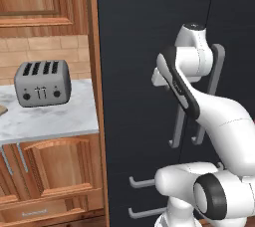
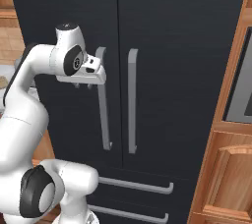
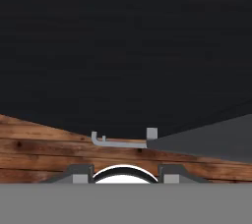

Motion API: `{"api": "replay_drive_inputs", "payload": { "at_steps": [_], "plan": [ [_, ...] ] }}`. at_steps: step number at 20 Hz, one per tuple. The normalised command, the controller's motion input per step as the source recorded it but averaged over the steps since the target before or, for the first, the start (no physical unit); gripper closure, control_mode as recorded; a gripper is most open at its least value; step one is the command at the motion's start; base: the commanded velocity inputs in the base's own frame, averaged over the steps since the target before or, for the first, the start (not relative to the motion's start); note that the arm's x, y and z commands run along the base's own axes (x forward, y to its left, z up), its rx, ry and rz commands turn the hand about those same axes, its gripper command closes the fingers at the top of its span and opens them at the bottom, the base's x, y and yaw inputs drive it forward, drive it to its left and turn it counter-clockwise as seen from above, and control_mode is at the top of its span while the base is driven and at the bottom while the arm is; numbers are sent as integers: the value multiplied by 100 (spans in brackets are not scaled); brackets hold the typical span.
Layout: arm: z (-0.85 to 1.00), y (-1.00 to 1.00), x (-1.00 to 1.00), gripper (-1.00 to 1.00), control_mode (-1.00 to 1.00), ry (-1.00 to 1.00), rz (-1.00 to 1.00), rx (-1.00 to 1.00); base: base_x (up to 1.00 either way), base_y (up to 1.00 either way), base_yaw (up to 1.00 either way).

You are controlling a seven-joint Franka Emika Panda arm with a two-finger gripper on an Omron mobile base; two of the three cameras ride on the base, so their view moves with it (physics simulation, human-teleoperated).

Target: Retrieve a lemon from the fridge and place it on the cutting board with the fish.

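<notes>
Your end effector [image 2: 82,86] hangs wide open, holding nothing, just beside the left grey bar handle [image 2: 102,100] of the tall matte black fridge [image 2: 167,31], doors closed.

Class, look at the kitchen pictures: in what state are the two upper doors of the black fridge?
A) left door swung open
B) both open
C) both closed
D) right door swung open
C: in the right base view both fridge doors lie flush, their handles side by side, no shelves showing.
</notes>
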Motion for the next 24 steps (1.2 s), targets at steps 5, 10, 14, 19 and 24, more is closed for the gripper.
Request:
{"api": "replay_drive_inputs", "payload": {
  "at_steps": [5,10,14,19,24],
  "plan": [
    [0,0,0,-100,100,0,0,0,-17,0,-1],
    [0,0,0,-100,100,0,0,0,-54,-5,-7],
    [0,0,0,-100,100,0,0,0,-65,-22,-7],
    [0,0,0,-100,100,0,0,0,-48,-35,-5],
    [0,0,0,-100,100,0,0,0,-7,-51,0]
  ]
}}
